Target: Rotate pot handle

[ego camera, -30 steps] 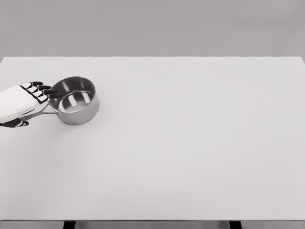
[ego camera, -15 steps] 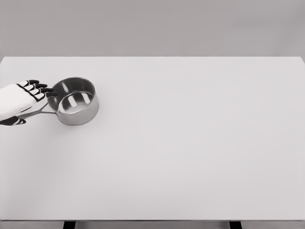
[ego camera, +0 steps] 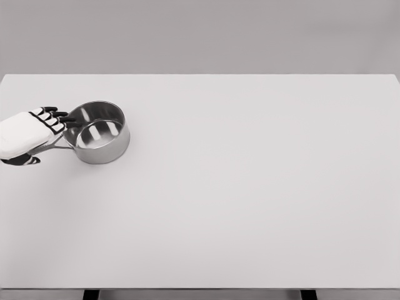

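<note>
Since half a second ago, little has moved: my left hand [ego camera: 28,134] has shifted slightly right and down over the handle, and the pot has stayed put.

Head view: steel pot [ego camera: 97,132] stands upright on the white table [ego camera: 250,187], far left and toward the back edge, open and empty inside. Its thin handle [ego camera: 55,146] runs out to the left and slightly toward me, passing under my palm. My left hand lies over that handle, arm entering from the left edge. Dark fingertips [ego camera: 62,119] reach forward, close together, to the pot's near-left rim; whether they touch it I cannot tell. Thumb shows dark below the handle. Fingers look stretched out above the handle, thumb beneath.
</note>
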### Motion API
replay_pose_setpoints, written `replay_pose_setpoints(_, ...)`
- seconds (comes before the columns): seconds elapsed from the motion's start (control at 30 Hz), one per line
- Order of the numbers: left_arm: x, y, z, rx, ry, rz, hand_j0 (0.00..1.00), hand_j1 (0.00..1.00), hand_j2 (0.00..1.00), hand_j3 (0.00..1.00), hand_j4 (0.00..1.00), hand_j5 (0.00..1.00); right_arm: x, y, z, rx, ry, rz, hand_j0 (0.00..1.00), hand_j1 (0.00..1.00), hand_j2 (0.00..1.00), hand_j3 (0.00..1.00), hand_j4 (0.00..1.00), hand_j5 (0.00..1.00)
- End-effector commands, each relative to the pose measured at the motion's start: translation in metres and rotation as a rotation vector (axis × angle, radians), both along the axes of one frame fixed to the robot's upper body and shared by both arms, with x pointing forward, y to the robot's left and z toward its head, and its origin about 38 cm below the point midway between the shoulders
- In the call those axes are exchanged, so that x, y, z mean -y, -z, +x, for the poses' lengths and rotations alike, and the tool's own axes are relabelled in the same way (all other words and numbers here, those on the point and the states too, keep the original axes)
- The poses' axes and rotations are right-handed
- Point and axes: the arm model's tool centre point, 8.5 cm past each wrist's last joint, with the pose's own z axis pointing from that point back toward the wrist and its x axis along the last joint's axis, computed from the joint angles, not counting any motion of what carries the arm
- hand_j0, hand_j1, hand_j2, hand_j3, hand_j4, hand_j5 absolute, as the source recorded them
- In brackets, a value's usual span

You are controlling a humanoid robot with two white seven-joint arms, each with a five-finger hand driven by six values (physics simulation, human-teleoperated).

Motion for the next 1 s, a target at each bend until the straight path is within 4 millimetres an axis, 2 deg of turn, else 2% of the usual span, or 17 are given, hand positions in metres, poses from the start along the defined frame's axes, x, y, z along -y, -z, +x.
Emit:
replay_pose_setpoints(0.0, -0.003, 0.005, 0.001, -0.009, -0.015, 0.003, 1.0, 1.0, 1.0, 1.0, 1.0, 1.0, 0.0, 0.0, 0.0, 0.0, 0.0, 0.0, 1.0, 1.0, 1.0, 1.0, 1.0, 1.0)
replay_pose_setpoints(0.27, -0.013, 0.01, 0.008, -0.021, -0.053, -0.002, 1.0, 1.0, 1.0, 1.0, 1.0, 1.0, 0.0, 0.0, 0.0, 0.0, 0.0, 0.0, 1.0, 1.0, 1.0, 1.0, 1.0, 1.0)
replay_pose_setpoints(0.63, -0.021, 0.006, 0.015, -0.015, -0.078, -0.008, 1.0, 1.0, 1.0, 1.0, 1.0, 1.0, 0.0, 0.0, 0.0, 0.0, 0.0, 0.0, 1.0, 1.0, 1.0, 1.0, 1.0, 1.0)
replay_pose_setpoints(0.97, -0.037, 0.003, 0.027, -0.016, -0.127, -0.025, 1.0, 1.0, 1.0, 1.0, 1.0, 1.0, 0.0, 0.0, 0.0, -0.001, 0.0, -0.001, 1.0, 1.0, 1.0, 1.0, 1.0, 1.0)
